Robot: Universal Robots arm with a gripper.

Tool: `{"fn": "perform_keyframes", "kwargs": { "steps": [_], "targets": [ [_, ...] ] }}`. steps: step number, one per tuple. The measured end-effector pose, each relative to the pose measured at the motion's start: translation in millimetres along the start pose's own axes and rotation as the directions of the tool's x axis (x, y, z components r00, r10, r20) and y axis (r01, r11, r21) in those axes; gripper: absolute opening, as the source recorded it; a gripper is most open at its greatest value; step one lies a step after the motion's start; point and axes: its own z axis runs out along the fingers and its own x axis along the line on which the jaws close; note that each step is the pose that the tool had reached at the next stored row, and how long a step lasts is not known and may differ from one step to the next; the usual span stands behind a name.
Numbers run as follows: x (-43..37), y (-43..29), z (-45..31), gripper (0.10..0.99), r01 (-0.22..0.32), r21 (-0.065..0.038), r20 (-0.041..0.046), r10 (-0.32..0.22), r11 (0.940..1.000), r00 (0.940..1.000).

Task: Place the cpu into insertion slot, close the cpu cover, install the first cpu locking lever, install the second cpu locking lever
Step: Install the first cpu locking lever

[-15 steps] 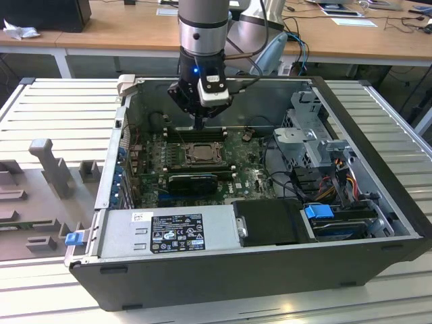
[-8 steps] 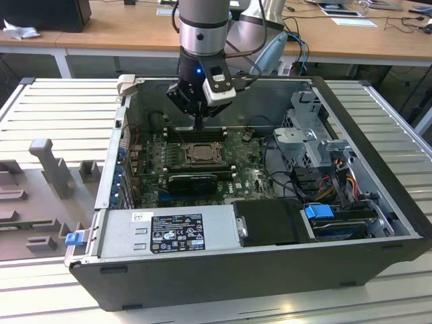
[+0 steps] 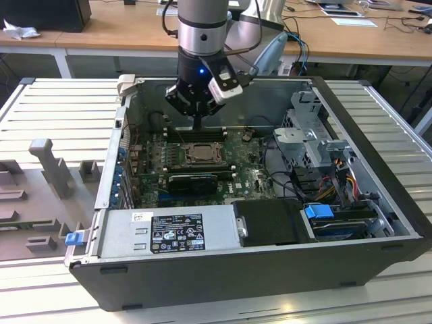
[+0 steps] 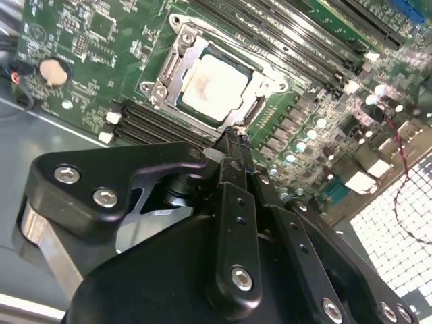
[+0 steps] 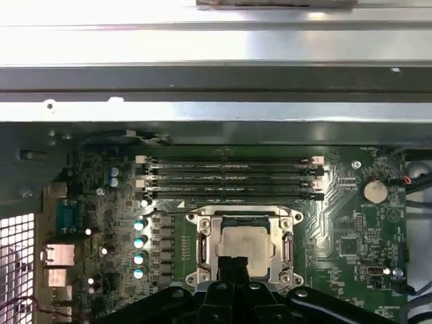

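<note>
Gripper [image 5: 233, 263] clenched, nothing held, tips in the air above cpu cover [image 5: 202, 246]; cover lay shut around cpu [image 5: 244, 243] on green motherboard [image 5: 351, 229].

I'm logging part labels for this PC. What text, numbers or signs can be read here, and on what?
None can be read.
Black label on the power supply: print too small.
White sticker beside it: too small.
Motherboard markings: blurred.
</note>
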Motion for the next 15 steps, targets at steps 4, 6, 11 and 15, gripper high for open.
{"fn": "perform_keyframes", "kwargs": {
  "steps": [4,6,11,15],
  "targets": [
    [21.5,-0.1,0.7,0.106,0.001,0.0,0.0002,-0.001,1.0,1.0],
    [31.0,-0.1,1.1,0.106,0.001,0.0,0.0004,-0.001,1.0,1.0],
    [53.3,0.4,7.7,0.106,0.002,0.0,0.0006,-0.002,1.0,1.0],
    [59.0,4.4,12.6,0.106,0.004,-0.004,0.0004,-0.004,1.0,1.0]
  ]
}}
